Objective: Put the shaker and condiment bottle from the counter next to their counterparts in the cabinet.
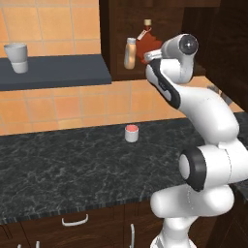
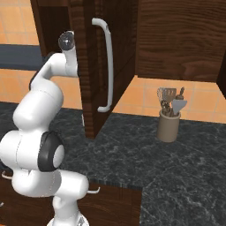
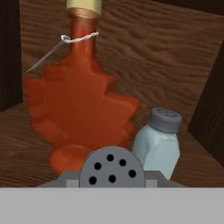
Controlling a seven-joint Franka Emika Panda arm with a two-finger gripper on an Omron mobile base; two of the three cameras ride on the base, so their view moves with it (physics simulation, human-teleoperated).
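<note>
2 shakers (image 3: 111,168), 1 syrup bottle (image 3: 81,109), 1 condiment bottle (image 1: 130,53) in cabinet (image 1: 116,29).

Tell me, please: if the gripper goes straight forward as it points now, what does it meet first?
Probably the red leaf-shaped bottle, which stands right ahead of the held shaker in the cabinet. The second shaker stands just to the side; depth is unclear.

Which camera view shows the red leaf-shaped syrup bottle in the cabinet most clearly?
The hand view shows the syrup bottle best: it stands upright, with its leaf outline, cork and string visible, and a pale shaker beside it. In the left base view the arm covers most of it, beside a tan bottle. In the right base view the cabinet door hides it.
</note>
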